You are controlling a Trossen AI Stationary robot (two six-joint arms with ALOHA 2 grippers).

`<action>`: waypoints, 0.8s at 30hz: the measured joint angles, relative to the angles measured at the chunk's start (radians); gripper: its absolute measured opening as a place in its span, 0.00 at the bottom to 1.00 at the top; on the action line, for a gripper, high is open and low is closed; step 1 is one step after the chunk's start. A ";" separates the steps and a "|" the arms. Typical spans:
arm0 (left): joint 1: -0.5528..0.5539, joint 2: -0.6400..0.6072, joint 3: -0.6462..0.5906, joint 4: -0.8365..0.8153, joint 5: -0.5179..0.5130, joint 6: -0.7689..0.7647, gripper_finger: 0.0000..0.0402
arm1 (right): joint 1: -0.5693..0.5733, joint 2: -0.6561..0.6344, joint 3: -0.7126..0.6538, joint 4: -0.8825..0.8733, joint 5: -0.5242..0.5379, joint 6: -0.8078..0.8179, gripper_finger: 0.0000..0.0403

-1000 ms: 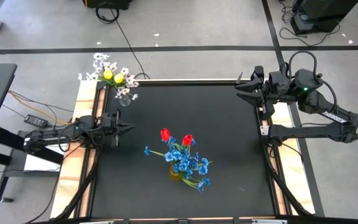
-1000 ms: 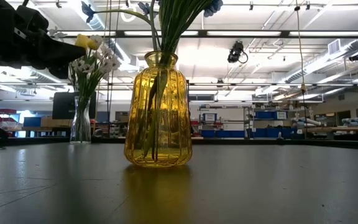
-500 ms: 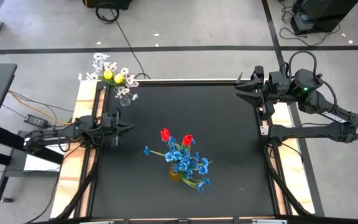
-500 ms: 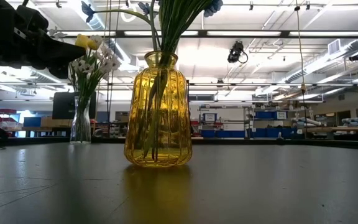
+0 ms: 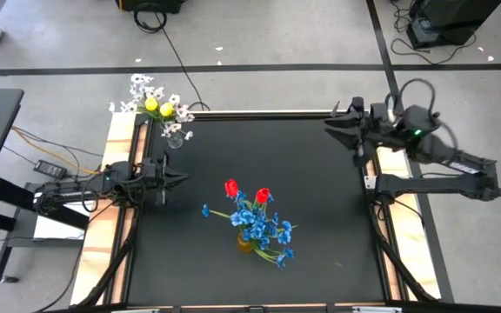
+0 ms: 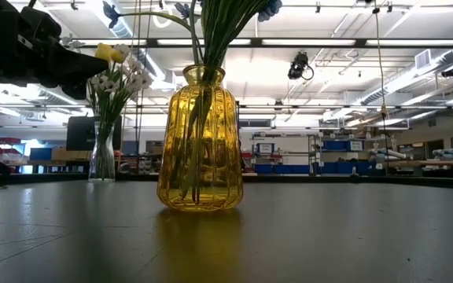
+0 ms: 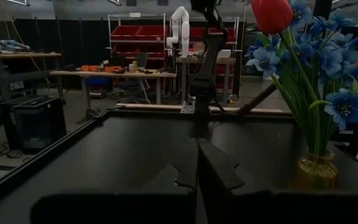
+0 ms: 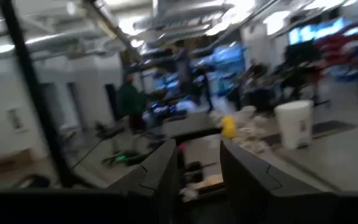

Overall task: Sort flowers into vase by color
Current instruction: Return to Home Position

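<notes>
A yellow glass vase [image 5: 246,243] [image 6: 200,141] stands mid-table on its base, holding blue sprays [image 5: 263,228] and two red tulips [image 5: 231,187]. A clear vase [image 5: 174,139] [image 6: 103,157] stands at the far left corner with white sprays [image 5: 142,84] and yellow tulips [image 5: 159,107]. My left gripper [image 5: 181,180] [image 7: 197,165] hovers shut above the table's left edge, pointing right toward the yellow vase [image 7: 314,171]. My right gripper [image 5: 330,128] [image 8: 199,168] is open and empty over the far right corner, pointing left.
The black mat [image 5: 320,217] is bordered by a raised frame with wooden strips [image 5: 116,156] along both sides. Cables and floor lie beyond the far edge. The mat's right half and near part are bare.
My right arm has swung a little toward the table's left and its wrist has dropped nearer the far right corner; its wrist view is blurred by motion. The left arm, vases and flowers have stayed where they were.
</notes>
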 joint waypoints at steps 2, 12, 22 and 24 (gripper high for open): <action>0.000 0.000 0.000 0.000 0.000 0.000 0.04 | 0.009 -0.022 -0.103 0.119 0.043 -0.017 0.33; 0.000 0.000 0.000 0.000 0.000 0.000 0.04 | 0.161 -0.059 -0.530 0.447 0.107 -0.116 0.33; 0.000 0.000 0.000 0.000 0.000 0.000 0.04 | 0.234 -0.298 -0.727 0.597 0.314 -0.251 0.33; 0.000 0.000 -0.001 0.000 0.000 0.000 0.04 | 0.229 -0.371 -0.734 0.518 0.305 -0.248 0.33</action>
